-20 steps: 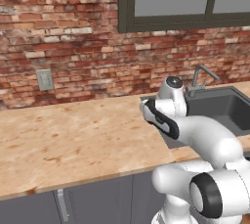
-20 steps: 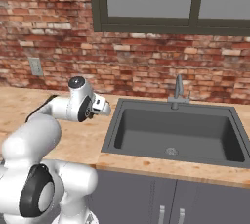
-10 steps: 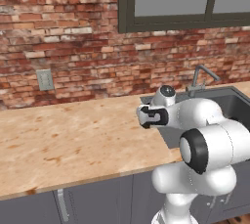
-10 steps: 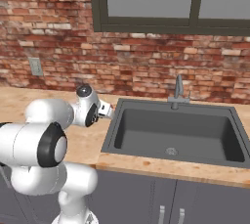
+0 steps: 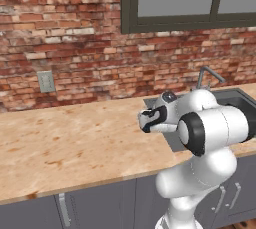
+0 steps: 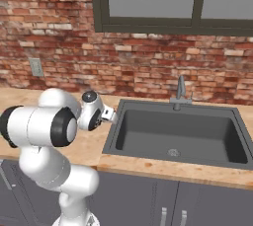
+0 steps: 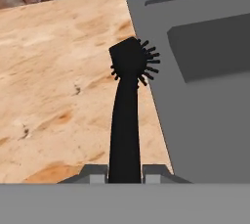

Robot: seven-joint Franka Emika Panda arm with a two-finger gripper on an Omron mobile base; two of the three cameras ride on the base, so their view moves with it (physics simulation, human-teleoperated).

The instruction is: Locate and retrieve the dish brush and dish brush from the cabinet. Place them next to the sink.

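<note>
Black dish brush (image 7: 126, 115), seen along the hand: a slim black handle rising from between the two fingers (image 7: 93, 174) to a round head ringed with short spiky bristles. The fingers are clenched on the lower end of the handle, one on each side, so the brush projects straight out ahead of the gripper (image 7: 124, 175). The head hangs over the wooden table (image 7: 58, 86), just beside the near left rim of the sink (image 7: 205, 105); a few bristles overlap the rim's edge in this view, and whether the head touches the table surface cannot be told.

Sink: a dark grey rectangular basin (image 6: 183, 136) set into the table, with a small round drain (image 6: 172, 152) on its floor and a thin curved metal faucet (image 6: 180, 90) at its back edge.

Robot: in the right base view the white arm (image 6: 44, 126) bends forward and its wrist ends at the sink's left rim, the gripper (image 6: 109, 115) low over the table there. In the left base view the gripper (image 5: 148, 121) sits in front of the basin's left end, plainly visible to the left of the wrist joint.

Surroundings: a red brick wall (image 5: 75, 48) behind the table, carrying a light switch plate (image 5: 46, 81); a dark-framed window (image 6: 168, 3) above the sink; grey cupboard doors with metal handles (image 6: 163, 215) below.
</note>
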